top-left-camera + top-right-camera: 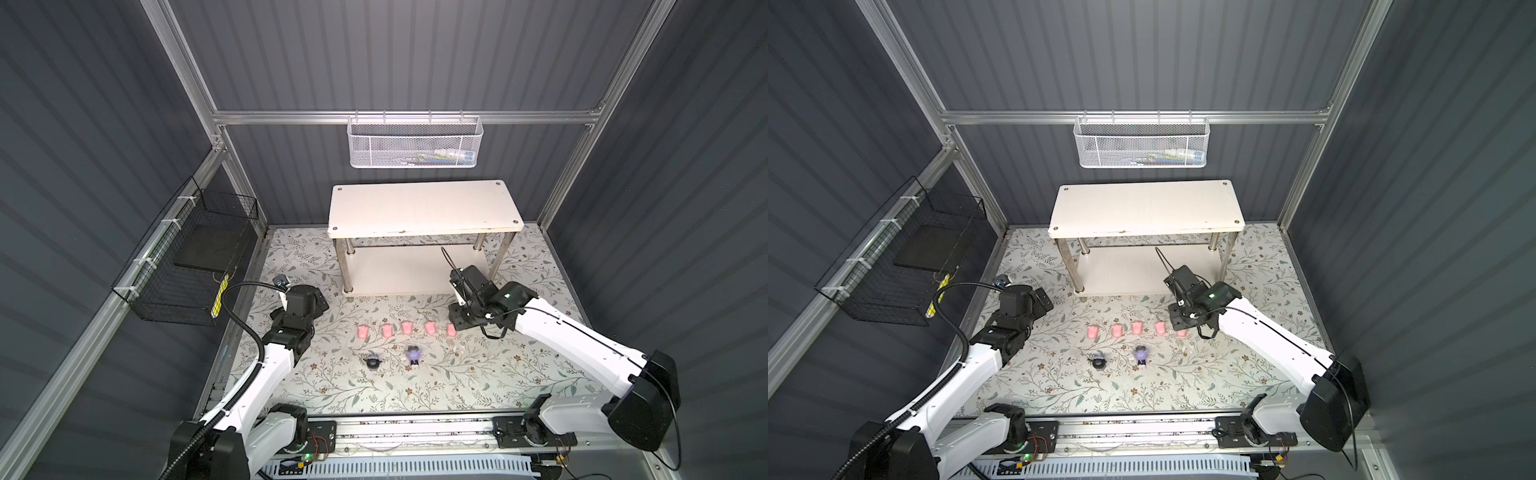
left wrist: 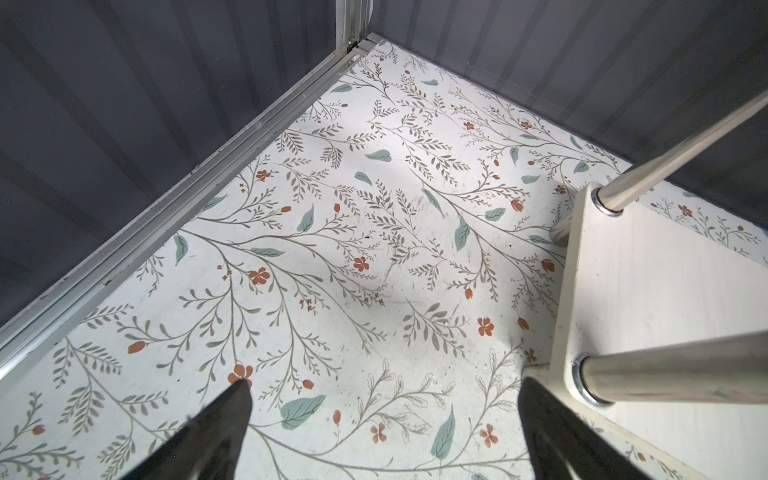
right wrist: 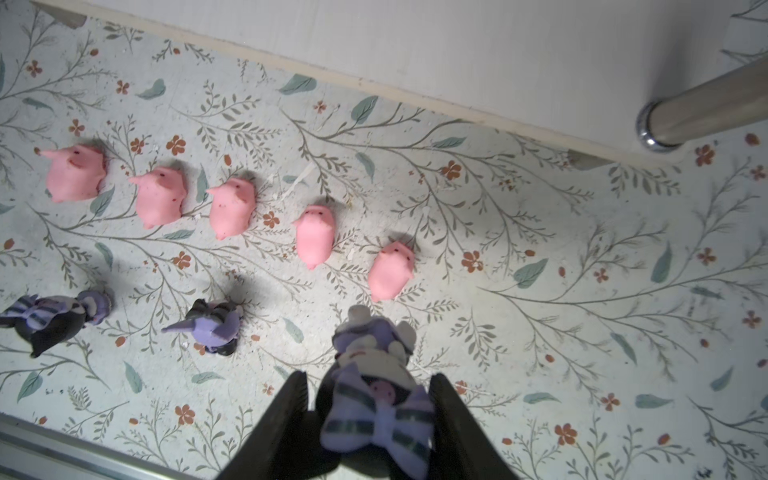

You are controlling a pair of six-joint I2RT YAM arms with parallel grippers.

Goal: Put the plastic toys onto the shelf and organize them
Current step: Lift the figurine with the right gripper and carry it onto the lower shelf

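Note:
Several pale pink plastic toys (image 1: 407, 328) lie in a row on the floral floor in front of the shelf (image 1: 424, 208); the right wrist view shows the same row (image 3: 230, 208). Two black-and-lavender toys (image 1: 414, 354) (image 1: 372, 360) lie nearer the front. A third black-and-lavender toy (image 3: 374, 399) sits between the jaws of my right gripper (image 3: 369, 378), which is shut on it. This gripper hovers at the right end of the pink row (image 1: 455, 322), close to the shelf's lower board (image 3: 457, 50). My left gripper (image 2: 385, 379) is open and empty, low by the shelf's front left leg (image 2: 665, 374).
A white mesh basket (image 1: 413, 143) hangs on the back wall above the shelf. A black wire basket (image 1: 187, 266) is fixed to the left wall. Dark panel walls and aluminium rails (image 2: 208, 195) close in the floral floor (image 1: 415, 390).

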